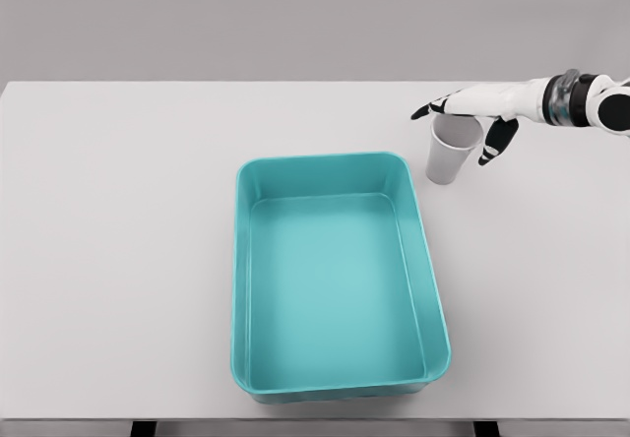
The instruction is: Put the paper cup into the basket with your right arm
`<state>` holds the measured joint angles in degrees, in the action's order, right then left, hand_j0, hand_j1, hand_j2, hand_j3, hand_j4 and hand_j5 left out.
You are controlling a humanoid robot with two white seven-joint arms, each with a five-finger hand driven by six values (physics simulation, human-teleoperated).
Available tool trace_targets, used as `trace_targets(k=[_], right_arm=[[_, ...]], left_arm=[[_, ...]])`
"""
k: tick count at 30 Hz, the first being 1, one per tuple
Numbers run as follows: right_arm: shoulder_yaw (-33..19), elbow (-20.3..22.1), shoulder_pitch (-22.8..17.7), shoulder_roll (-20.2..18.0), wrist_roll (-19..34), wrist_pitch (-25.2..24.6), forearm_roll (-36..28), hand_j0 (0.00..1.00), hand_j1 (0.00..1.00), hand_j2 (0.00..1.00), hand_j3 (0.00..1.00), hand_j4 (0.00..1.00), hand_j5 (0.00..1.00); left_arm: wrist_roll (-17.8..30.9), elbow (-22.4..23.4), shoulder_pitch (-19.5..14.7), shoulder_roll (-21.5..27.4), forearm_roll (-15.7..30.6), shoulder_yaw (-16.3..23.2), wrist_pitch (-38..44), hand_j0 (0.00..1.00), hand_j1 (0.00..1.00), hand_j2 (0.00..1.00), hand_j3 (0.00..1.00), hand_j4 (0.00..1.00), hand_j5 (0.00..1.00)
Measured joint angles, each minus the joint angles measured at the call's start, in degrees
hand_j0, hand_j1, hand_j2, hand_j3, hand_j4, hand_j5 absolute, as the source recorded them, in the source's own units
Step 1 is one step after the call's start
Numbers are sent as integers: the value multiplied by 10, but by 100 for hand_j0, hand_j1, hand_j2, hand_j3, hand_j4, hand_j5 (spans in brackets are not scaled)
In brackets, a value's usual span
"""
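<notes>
The paper cup point(451, 151) is standing just past the basket's point(335, 278) far right corner on the bench point(118, 220), with the right hand point(471, 114) hovering over it, fingers spread and gripping nothing, so a glancing touch risks tipping it.

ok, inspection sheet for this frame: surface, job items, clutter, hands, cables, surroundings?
Surface: white table, flat, bare apart from the job's things.
Job's things: teal basket mid-table, nothing inside; white cup standing outside it, by its far right corner.
Clutter: nothing seen.
Hands: right hand over the cup's rim, fingers spread, no firm grasp visible; left arm not in view.
Cables: nothing seen.
Surroundings: plain grey wall behind the table; dark table supports at the bottom edge.
</notes>
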<state>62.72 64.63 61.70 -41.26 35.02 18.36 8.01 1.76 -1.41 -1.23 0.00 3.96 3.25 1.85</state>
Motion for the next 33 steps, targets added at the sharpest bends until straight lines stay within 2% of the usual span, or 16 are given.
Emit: trace_targets(k=[4,8,11,12,17,19,33], right_arm=[[1,6,0,-2,0,1,0,95,95,95,95,95,95],[1,13,0,-6,0,1,1,81,81,81,81,81,81],[1,15,0,-7,0,1,1,80,80,80,80,80,80],[1,15,0,-7,0,1,1,75,75,75,75,75,75],[1,16,1,-7,-1,1,1,75,75,75,75,75,75],[1,16,1,-8,0,1,1,69,69,69,69,69,69],[-3,47,9,-33,0,3,1,68,68,68,68,68,68]], left_arm=[[0,0,0,0,0,0,0,100,100,100,100,100,100],[0,0,0,0,0,0,0,100,100,100,100,100,100],[0,0,0,0,0,0,0,100,100,100,100,100,100],[0,0,0,0,0,0,0,100,100,100,100,100,100],[0,0,0,0,0,0,0,100,100,100,100,100,100],[0,0,0,0,0,0,0,100,100,100,100,100,100],[0,0,0,0,0,0,0,100,100,100,100,100,100]])
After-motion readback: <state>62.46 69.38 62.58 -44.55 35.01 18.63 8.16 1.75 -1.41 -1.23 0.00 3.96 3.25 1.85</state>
